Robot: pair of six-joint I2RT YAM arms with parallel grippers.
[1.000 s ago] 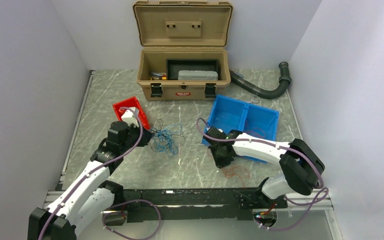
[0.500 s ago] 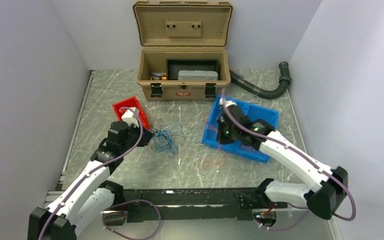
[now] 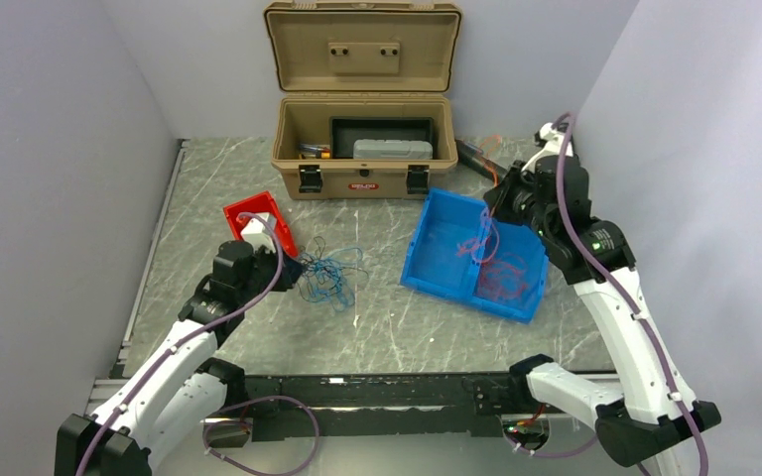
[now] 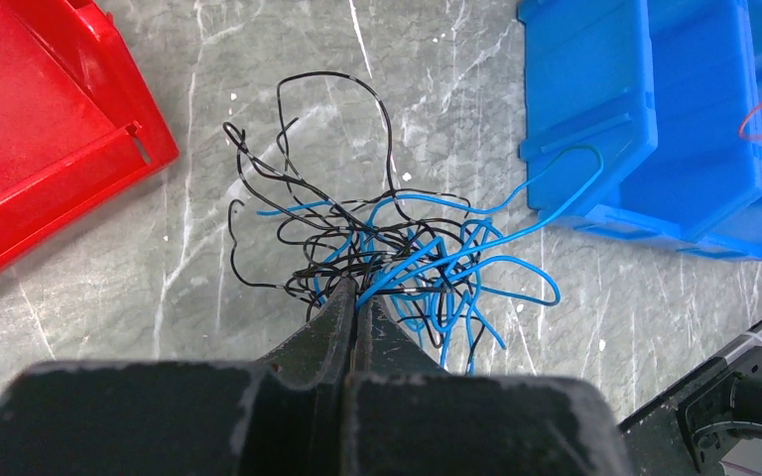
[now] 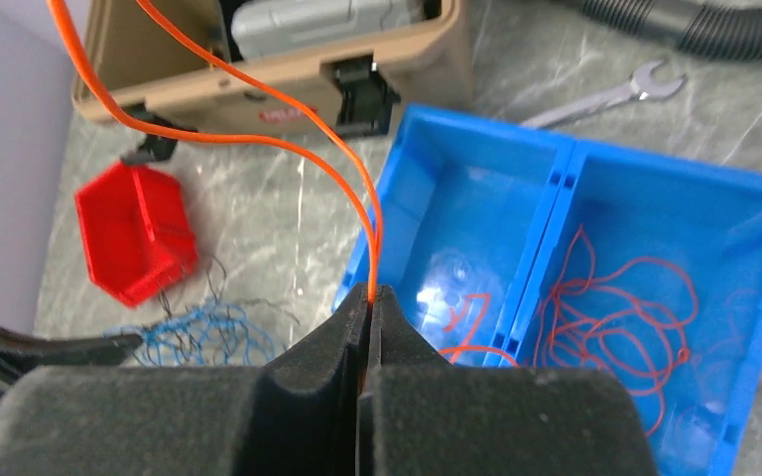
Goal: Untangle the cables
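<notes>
Across the worktop (image 3: 377, 332), the right arm has swung from the near middle up over the blue bin (image 3: 427, 281) at the far right. The right gripper (image 5: 370, 297) is pressed together on an orange wire (image 5: 288, 149), dangling above the other orange wires (image 5: 625, 307) in the bin; one more strand seems freed. The left gripper (image 4: 354, 297) stays pinched on the blue-and-black tangle (image 4: 407, 253) beside the red bin (image 4: 50, 149).
</notes>
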